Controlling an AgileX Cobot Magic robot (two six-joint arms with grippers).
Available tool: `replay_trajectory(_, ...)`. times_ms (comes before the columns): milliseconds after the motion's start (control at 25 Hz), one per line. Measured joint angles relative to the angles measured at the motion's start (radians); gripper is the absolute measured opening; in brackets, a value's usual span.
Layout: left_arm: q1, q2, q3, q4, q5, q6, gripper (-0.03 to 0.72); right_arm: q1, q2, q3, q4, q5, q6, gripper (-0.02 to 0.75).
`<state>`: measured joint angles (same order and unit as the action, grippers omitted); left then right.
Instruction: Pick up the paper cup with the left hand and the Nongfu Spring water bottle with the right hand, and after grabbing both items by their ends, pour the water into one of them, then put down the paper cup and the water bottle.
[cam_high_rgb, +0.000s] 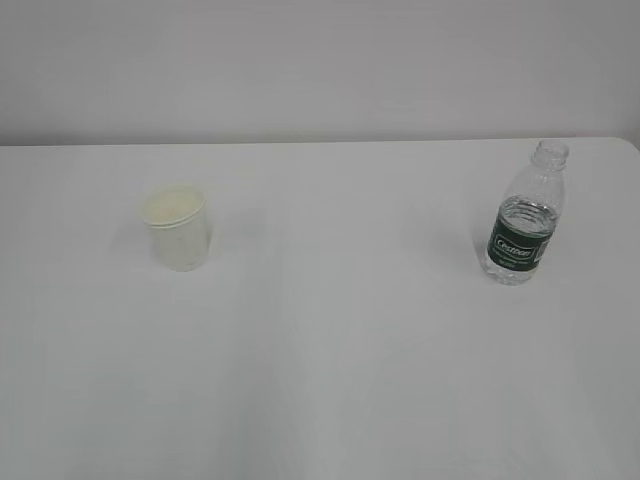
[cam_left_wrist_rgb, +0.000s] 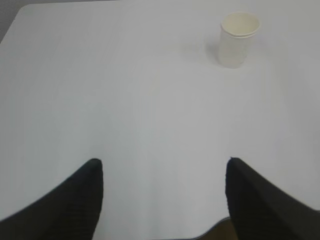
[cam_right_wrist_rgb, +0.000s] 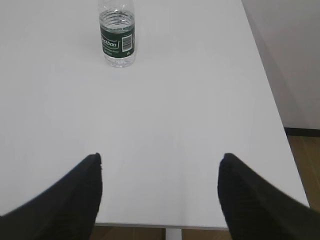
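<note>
Cup (cam_high_rgb: 178, 229) and bottle (cam_high_rgb: 524, 222) stand upright, well apart, one for each gripper, left (cam_left_wrist_rgb: 162, 172) and right (cam_right_wrist_rgb: 160, 167) both spread, empty

A white table (cam_high_rgb: 330, 380) fills most of the exterior view, its top plain and matte, its far edge running straight across at 12 o'clock. Behind that edge stands a pale grey wall (cam_high_rgb: 320, 60). The table's far corner at 2 o'clock is rounded. In the left wrist view another rounded corner shows at 11 o'clock, with a darker strip beyond it. In the right wrist view the table's side edge slants from 1 o'clock down toward 5 o'clock; past it lie a light wall, a dark baseboard (cam_right_wrist_rgb: 302, 132) and a brown wooden floor (cam_right_wrist_rgb: 306, 165).
</note>
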<state>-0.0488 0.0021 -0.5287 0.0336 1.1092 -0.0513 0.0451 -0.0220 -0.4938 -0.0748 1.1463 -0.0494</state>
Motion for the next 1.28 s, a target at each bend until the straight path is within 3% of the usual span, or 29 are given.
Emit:
replay_trajectory(480,0.0,0.0,0.0,0.0,0.0,0.0,0.506,0.0,0.0,0.0,0.0,0.0,0.0,0.552)
replay_trajectory(1280,0.0,0.0,0.0,0.003,0.0,0.0,0.495,0.0,0.0,0.0,0.0,0.0,0.0,0.552)
